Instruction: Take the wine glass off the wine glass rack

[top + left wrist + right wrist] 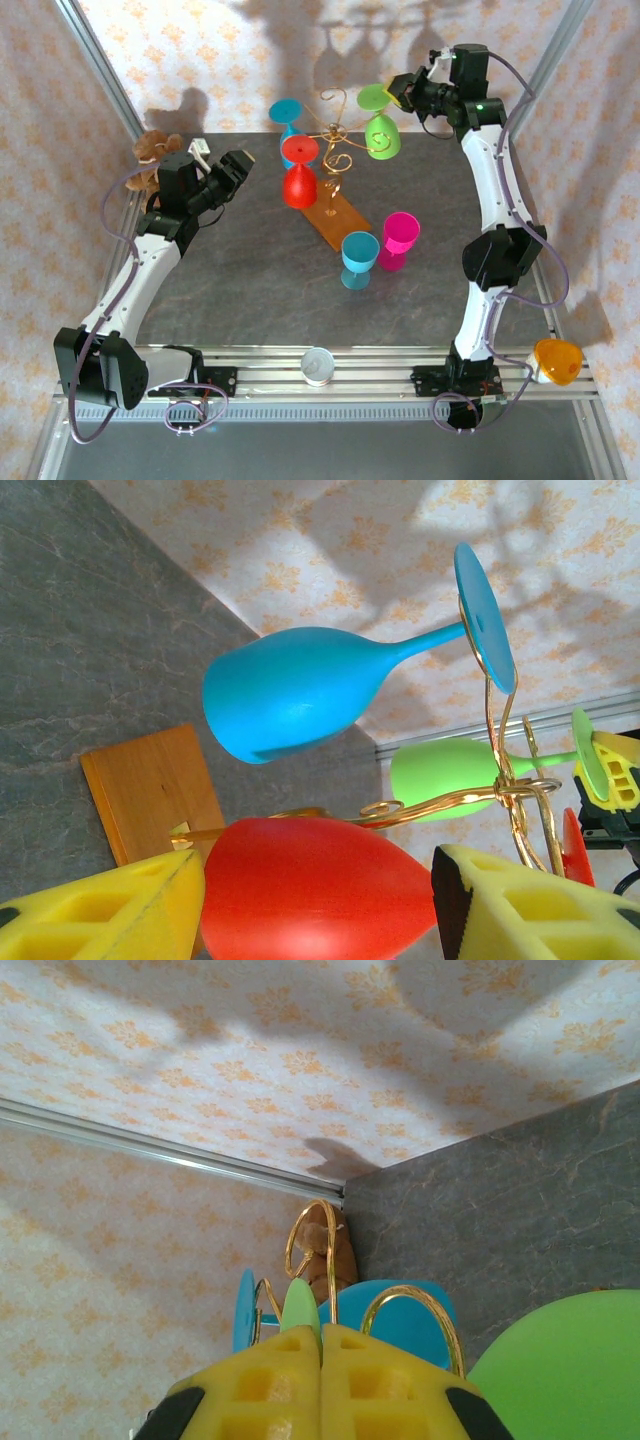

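On the left, the left claw [232, 170] gapes toward the red wine glass [299, 178] hanging on the wine glass rack [338, 215]. Farther right, the right claw [401, 93] is clamped on the foot of the green wine glass [382, 137], which hangs from the rack's far-right curl. The grasp looks made, I judge. Next: slide that foot out along the wire, kept level and clear of snags.

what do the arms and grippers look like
The left arm and right arm are white links with black joints, lilac cables looping alongside. The left gripper and right gripper are black with yellow fingers pierced by rectangular holes.
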`<state>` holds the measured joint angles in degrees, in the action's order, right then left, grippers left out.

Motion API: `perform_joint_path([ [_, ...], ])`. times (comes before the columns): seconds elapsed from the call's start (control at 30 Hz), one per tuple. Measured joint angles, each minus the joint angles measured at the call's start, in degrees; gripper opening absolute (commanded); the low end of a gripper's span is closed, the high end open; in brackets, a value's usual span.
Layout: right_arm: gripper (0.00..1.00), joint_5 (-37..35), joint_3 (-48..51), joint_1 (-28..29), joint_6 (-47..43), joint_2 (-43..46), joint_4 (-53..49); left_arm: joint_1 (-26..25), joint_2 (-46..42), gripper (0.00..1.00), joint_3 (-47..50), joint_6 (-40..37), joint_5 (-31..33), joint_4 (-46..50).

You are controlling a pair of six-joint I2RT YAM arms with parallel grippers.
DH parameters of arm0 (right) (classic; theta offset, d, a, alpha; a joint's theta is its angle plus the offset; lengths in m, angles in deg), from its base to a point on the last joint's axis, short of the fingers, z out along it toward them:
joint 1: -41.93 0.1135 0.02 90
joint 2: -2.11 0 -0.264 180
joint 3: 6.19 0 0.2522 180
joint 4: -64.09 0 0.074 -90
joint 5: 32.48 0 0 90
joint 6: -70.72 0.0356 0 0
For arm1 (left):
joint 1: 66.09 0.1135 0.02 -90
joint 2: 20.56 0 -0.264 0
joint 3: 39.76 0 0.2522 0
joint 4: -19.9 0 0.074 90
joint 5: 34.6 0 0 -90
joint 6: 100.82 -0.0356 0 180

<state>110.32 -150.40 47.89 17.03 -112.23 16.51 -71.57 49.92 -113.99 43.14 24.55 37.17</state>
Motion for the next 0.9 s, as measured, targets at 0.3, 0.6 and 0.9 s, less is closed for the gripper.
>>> perform_joint_path([
  [0.3,0.00,0.83,0.00,0.31,-0.83,0.00,-0.70,0.00,0.00,0.62,0.20,0.00,0.00,-0.26],
  [0.6,0.00,0.83,0.00,1.92,-1.68,0.00,-1.40,0.00,-1.03,0.62,0.66,0.00,0.00,-0.55],
  [0.9,0.00,0.81,-2.45,3.50,-1.70,-0.28,-2.78,0.00,-1.16,0.62,1.77,0.17,0.00,-1.18],
])
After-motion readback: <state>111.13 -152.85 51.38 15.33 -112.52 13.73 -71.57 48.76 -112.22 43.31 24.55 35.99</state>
